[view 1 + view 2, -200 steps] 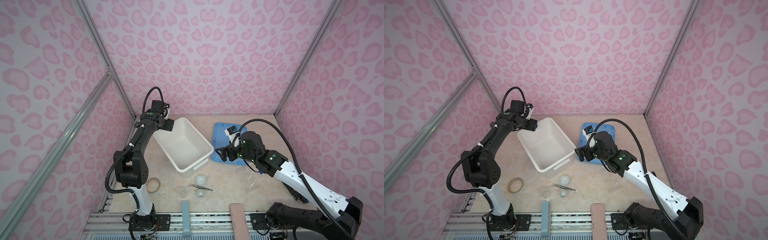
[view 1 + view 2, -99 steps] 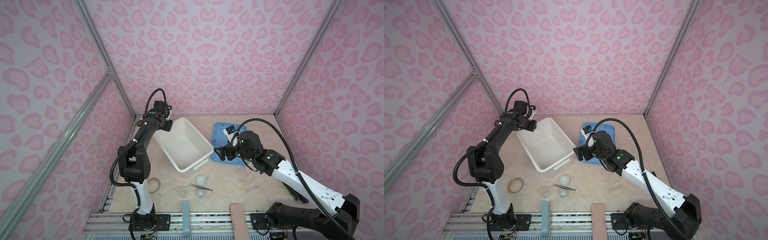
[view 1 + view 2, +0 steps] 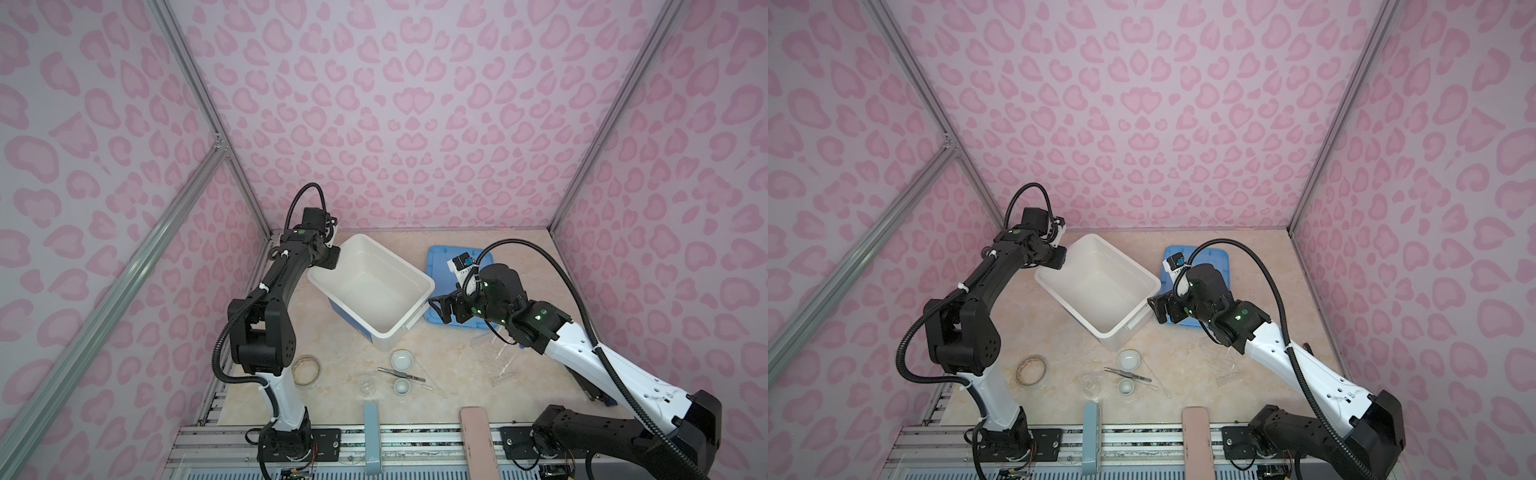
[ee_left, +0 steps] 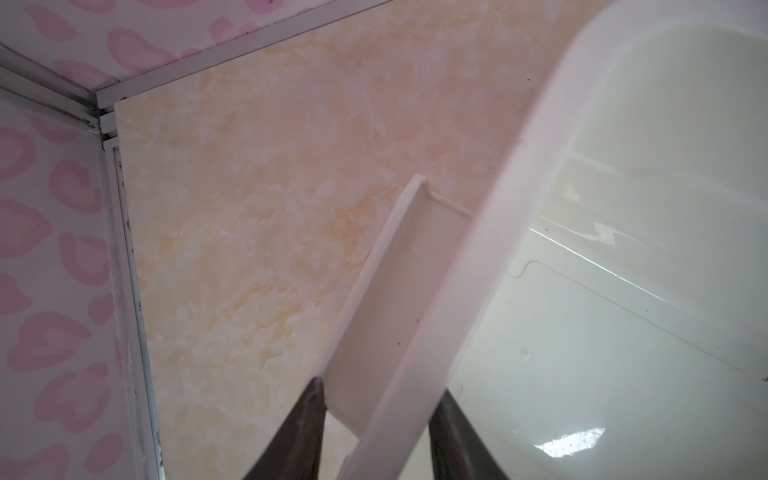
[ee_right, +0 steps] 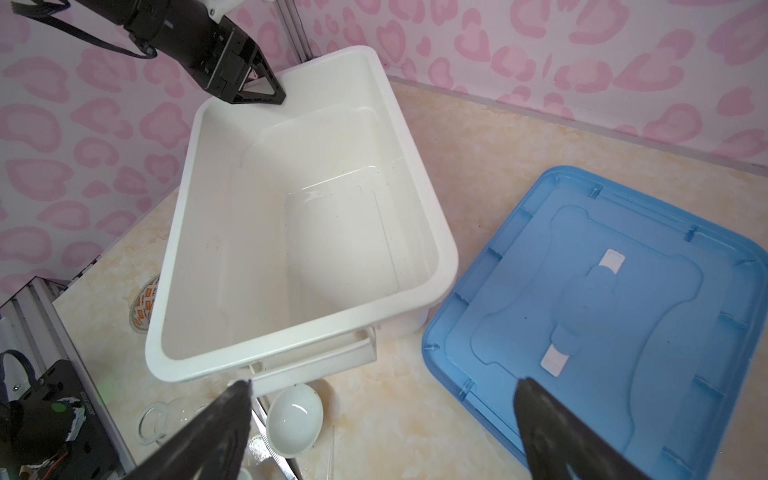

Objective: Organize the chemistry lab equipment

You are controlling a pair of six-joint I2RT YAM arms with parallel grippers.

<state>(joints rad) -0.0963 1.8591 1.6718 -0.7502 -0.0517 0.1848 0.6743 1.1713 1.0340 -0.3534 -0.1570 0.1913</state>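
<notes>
Judging by how things lie, the sorting has barely begun. The white tub (image 3: 384, 332) stands open and empty at the far left-centre of the table (image 3: 528, 266), set at an angle. Its blue lid (image 3: 453, 257) lies flat just beside it on the right. The lid being off is the only step that looks done.

None of the equipment is inside. It all lies on the table nearer than the tub:
- The larger white dish (image 3: 402, 360) sits just beside the tub's near corner.
- The metal tweezers (image 3: 401, 374) lie between that dish and the smaller white dish (image 3: 402, 386).
- The tiny clear glass cup (image 3: 366, 384) is just left of the smaller dish.
- A thin clear rod (image 3: 1158, 380) shows faintly to their right.
- The clear tubes (image 3: 498, 361) lie further right, partly under the right arm and too glassy to count.

A roll of tape (image 3: 306, 370) lies near left.

The left gripper (image 3: 330, 261) is at the tub's far left corner. Its fingers (image 4: 303, 428) are narrowed onto the rim and handle flange, one outside and one inside, both against the plastic. The right gripper (image 3: 439, 309) hangs wide and empty over the gap between tub and lid.

By my reckoning every item has yet to go in.
</notes>
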